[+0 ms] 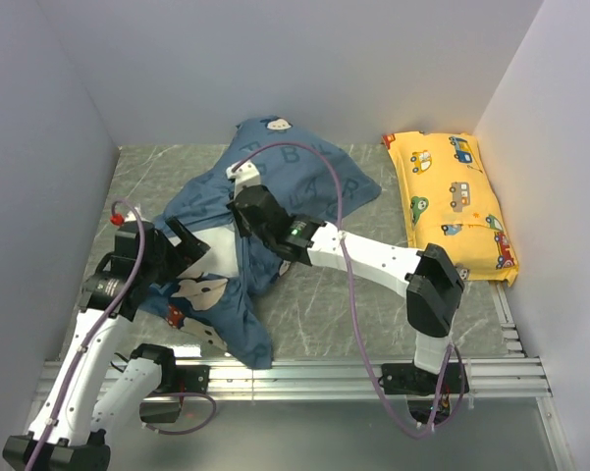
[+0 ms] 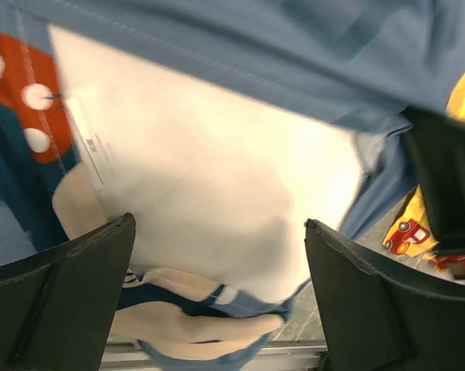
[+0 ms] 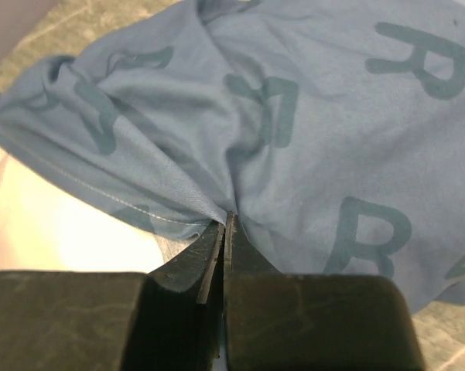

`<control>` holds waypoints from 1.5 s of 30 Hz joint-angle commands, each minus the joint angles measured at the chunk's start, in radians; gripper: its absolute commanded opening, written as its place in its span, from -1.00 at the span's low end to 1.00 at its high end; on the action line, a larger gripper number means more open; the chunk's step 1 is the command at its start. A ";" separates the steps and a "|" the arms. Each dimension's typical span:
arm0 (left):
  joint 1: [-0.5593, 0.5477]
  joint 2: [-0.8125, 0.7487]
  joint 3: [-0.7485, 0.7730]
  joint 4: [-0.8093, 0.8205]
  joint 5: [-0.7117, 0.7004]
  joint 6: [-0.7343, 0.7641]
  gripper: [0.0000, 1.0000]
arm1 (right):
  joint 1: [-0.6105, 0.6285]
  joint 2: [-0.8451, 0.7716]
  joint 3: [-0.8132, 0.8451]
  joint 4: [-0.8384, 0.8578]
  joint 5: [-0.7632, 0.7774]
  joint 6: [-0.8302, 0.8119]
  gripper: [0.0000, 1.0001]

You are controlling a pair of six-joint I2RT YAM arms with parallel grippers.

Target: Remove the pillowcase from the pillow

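The dusty-blue pillowcase (image 1: pixel 295 177) with darker letters lies rumpled across the middle of the mat, bunched back from the white pillow (image 1: pixel 226 257). My right gripper (image 1: pixel 243 184) is shut on a fold of the pillowcase (image 3: pixel 309 116) near its stitched hem, the fabric pinched at the tips of the right gripper (image 3: pixel 227 220). The left gripper (image 1: pixel 194 243) stands open over the exposed end of the pillow (image 2: pixel 217 170), one finger on each side and apart from it. Below my left gripper (image 2: pixel 219 224) hangs more of the pillowcase (image 2: pixel 294 46) with a cartoon face print.
A yellow car-print pillow (image 1: pixel 454 201) lies along the right wall. White walls close in the left, back and right sides. An aluminium rail (image 1: pixel 373 378) runs along the near edge of the grey marbled mat (image 1: pixel 334 304).
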 commanded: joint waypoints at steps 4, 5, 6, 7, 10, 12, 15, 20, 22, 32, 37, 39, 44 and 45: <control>-0.002 0.043 -0.066 0.081 0.047 0.010 0.81 | -0.094 0.036 0.082 -0.017 0.052 0.090 -1.00; -0.003 0.043 -0.078 0.082 0.047 0.007 0.79 | -0.108 0.048 0.085 -0.031 0.072 0.101 -1.00; -0.005 0.035 -0.100 0.082 0.041 0.003 0.72 | -0.125 0.051 0.083 -0.039 0.080 0.127 -1.00; -0.011 0.034 -0.106 0.093 0.042 -0.003 0.69 | -0.154 0.052 0.079 -0.043 0.089 0.141 -1.00; -0.014 0.061 -0.082 0.066 0.005 0.003 0.44 | -0.203 0.042 0.044 -0.059 0.100 0.199 -1.00; -0.014 0.102 -0.057 0.062 -0.005 0.015 0.17 | -0.245 0.013 -0.004 -0.047 0.093 0.231 -1.00; -0.011 0.177 -0.033 0.076 -0.064 0.039 -0.48 | -0.285 -0.038 -0.070 -0.025 0.092 0.260 -1.00; 0.101 0.294 0.004 0.116 -0.058 0.121 -0.99 | -0.328 -0.147 -0.208 0.008 0.107 0.287 -1.00; 0.198 0.325 0.012 0.154 -0.018 0.159 -0.99 | -0.347 -0.205 -0.263 0.030 0.110 0.302 -1.00; 0.227 0.379 0.008 0.236 0.152 0.142 -0.99 | -0.351 -0.221 -0.302 0.061 -0.106 0.229 -1.00; 0.123 0.270 -0.123 0.291 0.128 0.028 -0.99 | -0.318 -0.198 -0.149 -0.039 -0.223 0.170 -0.56; 0.110 0.227 -0.180 0.314 0.120 0.006 -0.99 | -0.268 -0.210 -0.122 -0.068 -0.195 0.129 -0.26; 0.107 0.160 -0.250 0.319 0.099 -0.031 -0.99 | -0.131 -0.267 -0.058 -0.097 -0.078 0.000 0.32; 0.105 0.149 -0.255 0.312 0.097 -0.037 -0.99 | -0.086 -0.270 -0.050 -0.099 -0.083 -0.022 0.38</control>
